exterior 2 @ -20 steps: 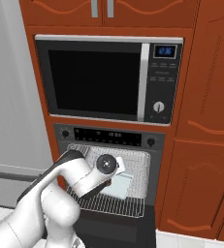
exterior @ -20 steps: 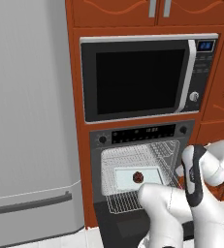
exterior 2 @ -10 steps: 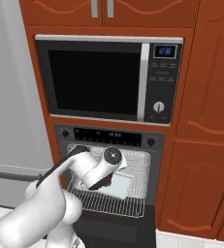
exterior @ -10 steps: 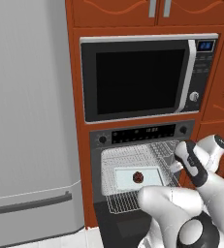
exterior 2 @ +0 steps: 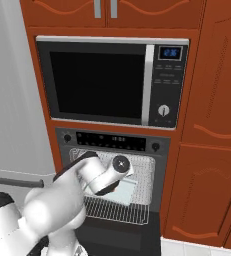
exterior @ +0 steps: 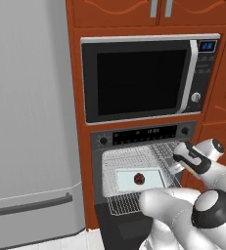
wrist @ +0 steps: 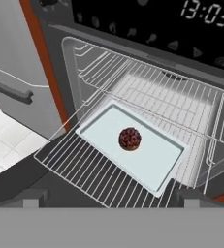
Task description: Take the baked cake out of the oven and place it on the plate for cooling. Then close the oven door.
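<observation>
The oven (exterior: 144, 134) stands open, and its door (exterior: 129, 227) hangs down flat and dark below the opening. The baked cake (wrist: 130, 138) is a small dark reddish-brown lump in the middle of a pale rectangular tray (wrist: 152, 160), which lies on the pulled-out wire rack (wrist: 84, 167). From the left base camera the cake (exterior: 139, 179) sits low in the cavity. My gripper (wrist: 111, 199) is open, above and in front of the cake, with nothing between its fingers. It hovers at the oven's right side (exterior: 176, 158). My arm hides the cake in the right base view. The plate is out of view.
A silver-trimmed microwave (exterior: 144, 78) sits above the oven. A grey fridge (exterior: 31, 122) stands to the left, with red-brown cabinet doors (exterior 2: 207, 165) to the right. The oven's side rack rails (wrist: 215, 131) and upper rack (wrist: 108, 63) narrow the cavity around the tray.
My hand has risen a little and moved closer to the oven opening while the arm's elbow swung. The jaws stayed open. The cake and tray have not moved.
</observation>
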Robot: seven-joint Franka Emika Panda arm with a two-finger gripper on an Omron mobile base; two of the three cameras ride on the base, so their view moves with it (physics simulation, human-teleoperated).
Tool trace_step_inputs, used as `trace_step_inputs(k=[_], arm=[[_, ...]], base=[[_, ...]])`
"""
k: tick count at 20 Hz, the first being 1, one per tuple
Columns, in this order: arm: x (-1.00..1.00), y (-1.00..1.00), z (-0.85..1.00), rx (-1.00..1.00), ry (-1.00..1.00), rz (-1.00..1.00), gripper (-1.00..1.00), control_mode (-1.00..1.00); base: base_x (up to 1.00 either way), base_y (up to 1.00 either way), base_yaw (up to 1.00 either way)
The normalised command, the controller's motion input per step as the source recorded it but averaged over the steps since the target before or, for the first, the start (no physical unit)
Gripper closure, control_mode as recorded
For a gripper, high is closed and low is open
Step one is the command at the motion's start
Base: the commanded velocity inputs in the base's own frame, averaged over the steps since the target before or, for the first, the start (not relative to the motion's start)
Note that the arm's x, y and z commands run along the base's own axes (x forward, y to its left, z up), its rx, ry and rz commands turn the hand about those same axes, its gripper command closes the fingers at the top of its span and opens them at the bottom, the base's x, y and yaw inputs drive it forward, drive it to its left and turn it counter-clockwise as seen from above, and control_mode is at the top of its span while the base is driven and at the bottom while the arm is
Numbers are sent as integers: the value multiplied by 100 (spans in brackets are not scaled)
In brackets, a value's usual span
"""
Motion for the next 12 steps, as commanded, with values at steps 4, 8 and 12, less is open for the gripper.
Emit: trace_step_inputs(k=[4, 8, 12], arm=[[43, 0, -25, 0, 0, -1, -100, -100], [53, 0, -27, 0, 0, -5, -100, -100], [39, 0, -39, 3, 0, -3, -100, -100]], base=[[0, 0, 0], [0, 0, 0], [0, 0, 0]])
